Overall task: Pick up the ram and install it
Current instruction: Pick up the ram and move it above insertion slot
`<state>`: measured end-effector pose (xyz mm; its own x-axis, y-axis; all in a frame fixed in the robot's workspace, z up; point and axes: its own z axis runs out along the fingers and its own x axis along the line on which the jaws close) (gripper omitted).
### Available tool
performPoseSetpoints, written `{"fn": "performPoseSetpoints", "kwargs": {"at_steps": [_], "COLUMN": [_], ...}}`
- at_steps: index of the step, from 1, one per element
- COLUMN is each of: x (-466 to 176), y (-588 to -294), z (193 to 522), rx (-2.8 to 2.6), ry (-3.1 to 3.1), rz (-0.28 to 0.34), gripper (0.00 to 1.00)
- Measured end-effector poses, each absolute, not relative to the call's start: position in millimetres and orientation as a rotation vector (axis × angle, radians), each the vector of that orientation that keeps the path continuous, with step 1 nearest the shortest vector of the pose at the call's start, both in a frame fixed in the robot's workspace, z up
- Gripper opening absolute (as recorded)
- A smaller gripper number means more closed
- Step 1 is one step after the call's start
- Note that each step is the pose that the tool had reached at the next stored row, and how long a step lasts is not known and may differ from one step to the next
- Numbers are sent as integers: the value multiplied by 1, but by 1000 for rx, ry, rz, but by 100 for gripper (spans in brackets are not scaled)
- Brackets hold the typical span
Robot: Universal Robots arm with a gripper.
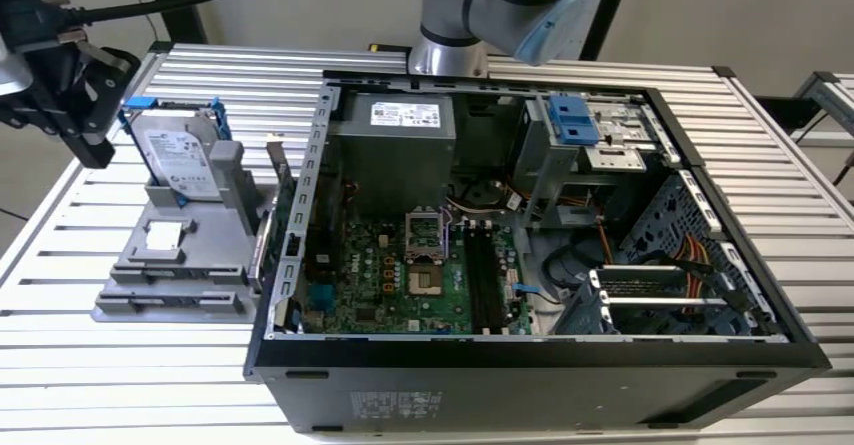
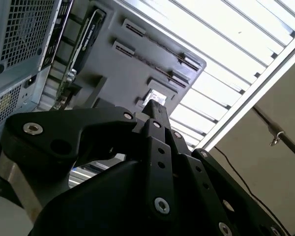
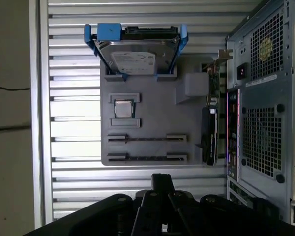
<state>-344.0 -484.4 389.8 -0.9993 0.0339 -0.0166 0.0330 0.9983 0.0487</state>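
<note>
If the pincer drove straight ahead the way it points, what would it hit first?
Most likely the grey plastic parts tray, near its edge with the two narrow slots; depth is unclear, so the pincer might instead meet the ribbed metal table beside it.

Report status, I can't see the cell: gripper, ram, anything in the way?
Gripper shut, empty, just off the grey tray. Ram seems edge-on in tray holder, untouched. Nothing between them.

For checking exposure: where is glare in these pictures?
Second wrist view: the table slats are washed out white, the gripper dark against them. First wrist view: a bright patch on the table beside the grey tray. Exterior view: evenly lit.
</note>
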Motion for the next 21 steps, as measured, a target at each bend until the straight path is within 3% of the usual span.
{"fn": "performPoseSetpoints", "kwargs": {"at_steps": [21], "x": [-344], "y": [-498], "z": [389], "rx": [53], "ry": [3123], "rz": [76], "gripper": [0]}}
